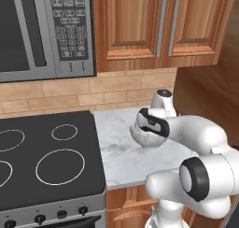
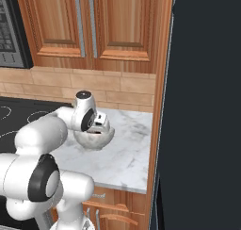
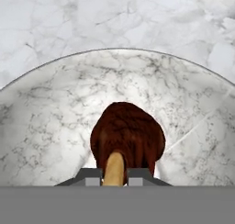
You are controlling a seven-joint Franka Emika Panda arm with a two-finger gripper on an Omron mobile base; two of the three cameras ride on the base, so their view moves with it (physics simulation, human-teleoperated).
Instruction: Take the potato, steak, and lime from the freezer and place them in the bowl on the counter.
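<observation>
One steak (image 3: 128, 136) is what I've got right at my fingertips, a dark brown-red slab sitting inside the bowl (image 3: 55, 108), just past my two finger tips and centered between them. A tan strip, which could be the steak's edge or something else, pokes up right in the gap between the tips; I can't tell which. My gripper (image 3: 114, 175) is nearly clenched, tips close together on that strip, so it looks like I'm pinching the steak by its near end. In the right base view my gripper (image 2: 96, 125) is pointing down into the bowl (image 2: 106, 138). The bowl sits on the counter (image 2: 127, 153), toward the back edge and away from the front one. From the left base view the bowl (image 1: 148, 139) is right of the black stovetop (image 1: 46, 157), near the middle of the counter (image 1: 123, 159). The freezer (image 2: 202, 106) stands along the counter's right edge.
</observation>
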